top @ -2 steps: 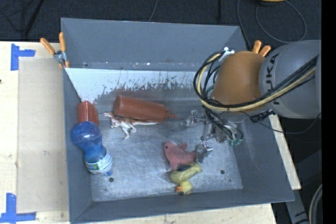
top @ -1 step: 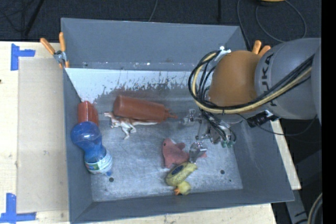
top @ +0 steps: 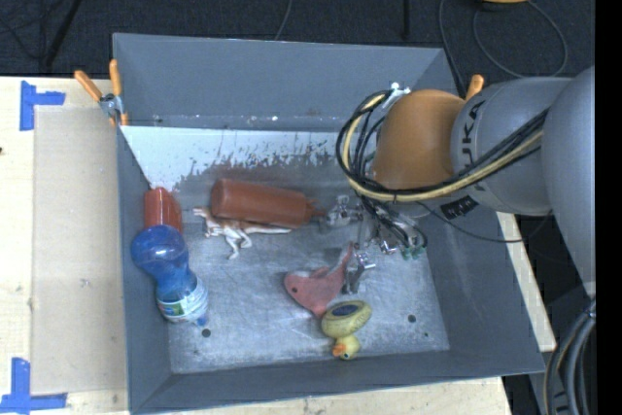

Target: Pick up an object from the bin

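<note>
Bin of grey metal (top: 292, 112) with the robot arm (top: 525, 151) reaching in from the right. A long reddish-brown block (top: 260, 202) lies toward the back and a blue plastic bottle (top: 170, 272) at the left. A flat pink piece (top: 313, 291) lies front and middle, its upper right edge meeting the gripper (top: 355, 269). Whether the gripper is open or closed I cannot tell. A small yellow-green toy duck (top: 345, 319) lies just beside the piece.

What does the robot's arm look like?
The arm is fat, round and silver-grey, with dark letters on it. An orange-brown dome cover caps its wrist, black and yellow cables loop around that, and a small metal tool sits at the end.
</note>
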{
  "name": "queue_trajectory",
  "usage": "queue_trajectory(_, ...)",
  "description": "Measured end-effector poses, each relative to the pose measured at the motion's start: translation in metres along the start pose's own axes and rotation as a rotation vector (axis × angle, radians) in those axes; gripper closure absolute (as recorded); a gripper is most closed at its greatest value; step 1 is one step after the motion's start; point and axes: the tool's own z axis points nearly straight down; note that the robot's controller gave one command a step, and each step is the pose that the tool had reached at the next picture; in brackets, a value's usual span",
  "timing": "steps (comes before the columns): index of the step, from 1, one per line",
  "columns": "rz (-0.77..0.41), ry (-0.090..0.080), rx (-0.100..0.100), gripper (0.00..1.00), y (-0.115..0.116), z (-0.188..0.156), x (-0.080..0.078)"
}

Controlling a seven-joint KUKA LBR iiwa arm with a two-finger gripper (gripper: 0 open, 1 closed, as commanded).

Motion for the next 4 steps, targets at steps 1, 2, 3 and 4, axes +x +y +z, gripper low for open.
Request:
queue_trajectory(1, 0.165, -0.011, 0.002, 1.00, 0.004, -0.004, 0.008)
queue_trajectory(2, 0.165, -0.010, 0.002, 1.00, 0.004, -0.004, 0.008)
queue_trajectory(3, 0.164, -0.008, 0.002, 1.00, 0.004, -0.006, 0.008)
queue_trajectory(4, 0.163, 0.008, 0.000, 1.00, 0.005, -0.020, 0.012)
